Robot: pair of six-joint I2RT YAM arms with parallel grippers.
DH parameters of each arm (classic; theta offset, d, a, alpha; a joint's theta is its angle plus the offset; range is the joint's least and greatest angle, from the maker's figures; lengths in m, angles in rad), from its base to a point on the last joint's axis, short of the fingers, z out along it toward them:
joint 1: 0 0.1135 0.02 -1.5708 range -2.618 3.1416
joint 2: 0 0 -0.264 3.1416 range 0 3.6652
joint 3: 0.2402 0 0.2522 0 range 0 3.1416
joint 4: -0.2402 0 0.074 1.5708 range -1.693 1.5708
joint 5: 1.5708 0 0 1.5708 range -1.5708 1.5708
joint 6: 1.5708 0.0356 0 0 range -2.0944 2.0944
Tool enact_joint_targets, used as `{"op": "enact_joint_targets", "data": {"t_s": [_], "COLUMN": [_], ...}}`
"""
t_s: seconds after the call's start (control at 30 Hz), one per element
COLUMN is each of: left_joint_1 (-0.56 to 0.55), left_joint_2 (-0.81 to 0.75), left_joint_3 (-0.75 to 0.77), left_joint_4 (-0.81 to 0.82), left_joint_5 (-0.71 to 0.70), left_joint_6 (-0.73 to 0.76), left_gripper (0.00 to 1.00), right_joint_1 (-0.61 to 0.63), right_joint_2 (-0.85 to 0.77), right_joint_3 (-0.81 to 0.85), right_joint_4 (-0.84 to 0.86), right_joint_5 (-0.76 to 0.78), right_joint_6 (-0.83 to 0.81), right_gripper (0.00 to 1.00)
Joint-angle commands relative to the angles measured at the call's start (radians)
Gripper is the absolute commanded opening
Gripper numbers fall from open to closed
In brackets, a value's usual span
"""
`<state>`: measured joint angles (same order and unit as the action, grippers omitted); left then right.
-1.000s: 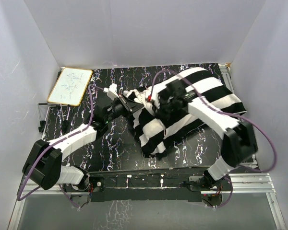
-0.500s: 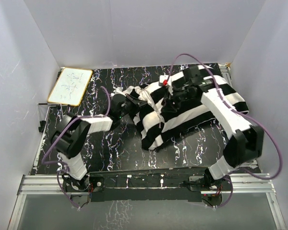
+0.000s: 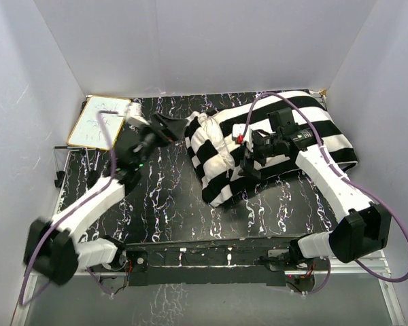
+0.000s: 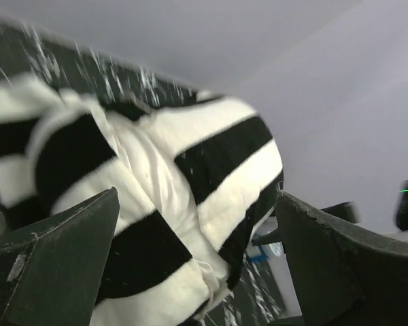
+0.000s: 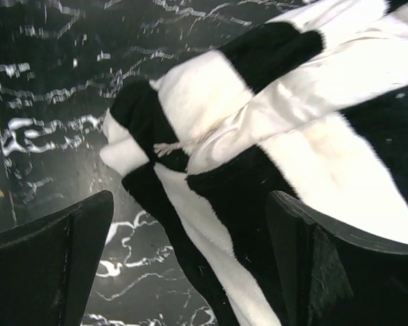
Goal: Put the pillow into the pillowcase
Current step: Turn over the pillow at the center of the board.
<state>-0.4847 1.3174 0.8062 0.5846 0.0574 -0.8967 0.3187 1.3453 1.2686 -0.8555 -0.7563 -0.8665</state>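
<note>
Surface of black, white-veined marbling (image 3: 163, 210) lies nearest you, just past the two arm bases. On it the large black-and-white striped fabric pillowcase (image 3: 285, 136) sprawls from the centre toward the far right corner, bulging full. The plump white fabric pillow (image 4: 158, 182) shows only as smooth plain cloth bunched at the case's left end, so it sits mostly inside. Your right gripper (image 3: 248, 161) hangs over the near middle of the pillowcase, jaws spread wide with nothing between them. Your left gripper (image 3: 168, 125) is just beside the bunched left end, spread equally wide and gripping nothing. In the far left corner rests a small yellow-framed whiteboard (image 3: 98, 122).
</note>
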Motion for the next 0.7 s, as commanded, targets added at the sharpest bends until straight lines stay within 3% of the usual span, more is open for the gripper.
{"op": "enact_joint_targets", "data": {"t_s": [0.0,0.13,0.27,0.37,0.4,0.47,0.5,0.6,0.67], "left_joint_1": [0.063,0.074,0.074,0.074,0.074,0.075,0.074,0.074,0.074], "left_joint_2": [-0.318,-0.458,-0.566,-0.642,-0.671,-0.731,-0.76,-0.837,-0.884], "left_joint_3": [-0.046,-0.094,-0.219,-0.289,-0.304,-0.322,-0.323,-0.285,-0.241], "left_joint_4": [-0.26,-0.545,-0.607,-0.643,-0.653,-0.676,-0.694,-0.761,-0.789], "left_joint_5": [-0.109,-0.128,-0.058,-0.045,-0.05,-0.063,-0.073,-0.108,-0.118], "left_joint_6": [0.398,0.451,0.352,0.264,0.247,0.23,0.231,0.274,0.319], "left_gripper": [0.97,0.97,0.96,0.95,0.94,0.94,0.94,0.94,0.94], "right_joint_1": [0.015,0.087,0.199,0.242,0.253,0.278,0.28,0.289,0.314], "right_joint_2": [-0.012,-0.002,0.041,0.128,0.167,0.254,0.292,0.279,0.229], "right_joint_3": [-0.061,-0.137,-0.299,-0.437,-0.48,-0.528,-0.505,-0.371,-0.221], "right_joint_4": [-0.074,0.048,0.362,0.619,0.705,0.921,0.93,0.806,0.698], "right_joint_5": [0.031,0.222,0.546,0.705,0.758,0.905,0.929,0.81,0.62], "right_joint_6": [-0.381,-0.413,-0.356,-0.339,-0.328,-0.269,-0.248,-0.161,-0.098], "right_gripper": [0.99,0.99,0.99,0.99,0.92,0.63,0.48,0.16,0.09]}}
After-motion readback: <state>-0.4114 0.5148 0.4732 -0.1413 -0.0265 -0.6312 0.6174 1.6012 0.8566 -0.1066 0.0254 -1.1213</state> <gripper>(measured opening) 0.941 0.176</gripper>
